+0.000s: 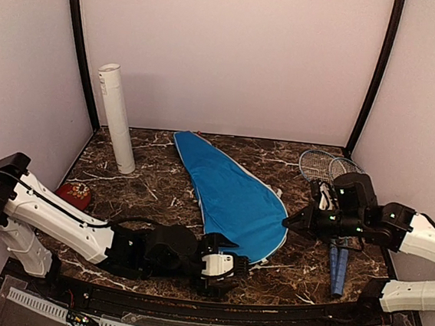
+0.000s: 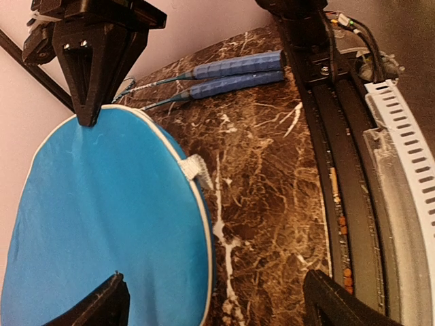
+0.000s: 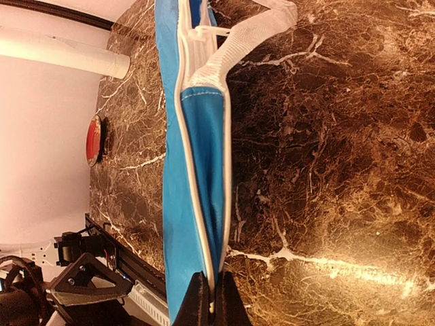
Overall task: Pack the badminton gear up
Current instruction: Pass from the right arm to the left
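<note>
My right tool (image 3: 211,291) is clenched on the white-piped rim of the blue cover (image 3: 194,170), a pinch both wrist views show plainly. My left tool (image 2: 216,288) hangs released, straddling the cover's rounded edge; its camera catches the two rackets (image 2: 234,70) side by side on the bench (image 2: 272,204). From above, the white tube (image 1: 116,118) stands tilted at the back left

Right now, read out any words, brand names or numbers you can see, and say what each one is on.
No text can be read in any view.
Tall white tube: faint grey marks near its top, too blurred to read.
Big blue racket-shaped fabric cover: no lettering shows on its visible side.
Small red oval patterned object: too small to tell.
</note>
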Motion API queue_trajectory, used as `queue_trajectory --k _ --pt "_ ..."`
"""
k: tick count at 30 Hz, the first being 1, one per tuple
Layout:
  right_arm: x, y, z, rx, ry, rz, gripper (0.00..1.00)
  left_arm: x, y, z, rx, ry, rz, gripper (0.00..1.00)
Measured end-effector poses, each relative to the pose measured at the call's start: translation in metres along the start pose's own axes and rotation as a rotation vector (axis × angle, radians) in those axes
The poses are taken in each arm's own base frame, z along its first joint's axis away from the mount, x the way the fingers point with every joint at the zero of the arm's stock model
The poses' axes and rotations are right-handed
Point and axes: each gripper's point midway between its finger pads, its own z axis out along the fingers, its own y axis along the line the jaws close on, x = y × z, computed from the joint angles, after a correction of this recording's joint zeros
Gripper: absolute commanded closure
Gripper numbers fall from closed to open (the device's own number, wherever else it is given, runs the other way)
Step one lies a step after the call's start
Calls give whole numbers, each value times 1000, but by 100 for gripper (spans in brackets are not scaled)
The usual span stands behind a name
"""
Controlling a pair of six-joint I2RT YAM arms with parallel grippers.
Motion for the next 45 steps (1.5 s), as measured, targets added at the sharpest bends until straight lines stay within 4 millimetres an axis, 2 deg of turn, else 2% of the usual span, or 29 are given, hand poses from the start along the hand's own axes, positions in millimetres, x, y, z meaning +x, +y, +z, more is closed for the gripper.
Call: queue_trajectory --k 5,8,11,14,20,24,27,30,34,39,43,45 --pt "-2 4 -4 -16 -10 9 100 6 10 23 -96 40 37 3" --pt "-3 7 -7 -28 -17 15 100 15 13 39 -137 83 59 7" --pt "-6 12 -9 -43 -24 21 100 24 22 47 -209 129 85 23" --pt "-6 13 -10 -47 -26 26 100 28 38 47 -318 166 122 45" --pt "-9 16 -11 -57 -37 27 100 23 57 40 -425 174 132 86" --pt "-10 17 -11 -59 -38 24 100 21 64 37 -466 181 123 100" --pt "-12 19 -13 -61 -44 15 77 17 69 31 -478 178 104 100" --pt "-19 27 -18 -72 -70 -13 56 7 77 17 -485 171 76 100" --pt "-37 48 -33 -107 -135 -68 33 -24 103 -5 -479 142 -10 100" --pt "-61 80 -57 -169 -232 -167 16 -68 144 -36 -432 87 -155 100" --pt "-73 103 -76 -237 -305 -265 6 -106 180 -64 -367 43 -276 100" --pt "-75 114 -87 -288 -342 -317 5 -124 194 -78 -336 23 -328 100"
